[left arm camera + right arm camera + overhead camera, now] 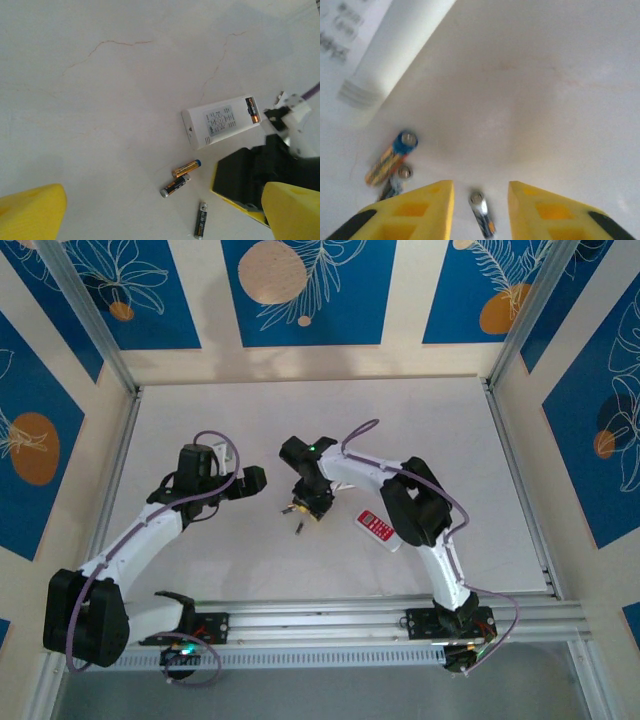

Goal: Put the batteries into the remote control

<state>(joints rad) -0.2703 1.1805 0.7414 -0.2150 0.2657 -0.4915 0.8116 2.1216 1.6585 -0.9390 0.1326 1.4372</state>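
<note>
The white remote control (222, 121) lies flat on the table, and a dark and orange battery sits in the open slot (252, 109) at its end. Three loose batteries lie near it: a gold one (186, 168), a black one (175, 185) touching it, and another black one (201, 220) apart from them. My right gripper (481, 192) is low over that lone battery (482, 215), which lies between its yellow fingers (420, 210) with a gap on each side. My left gripper (162, 205) hovers wide open above the table, holding nothing.
From above, the remote (377, 527) lies just right of the right gripper (305, 507), and the left gripper (250, 480) is a short way to that gripper's left. Metal rails (400, 615) bound the white table at the near edge.
</note>
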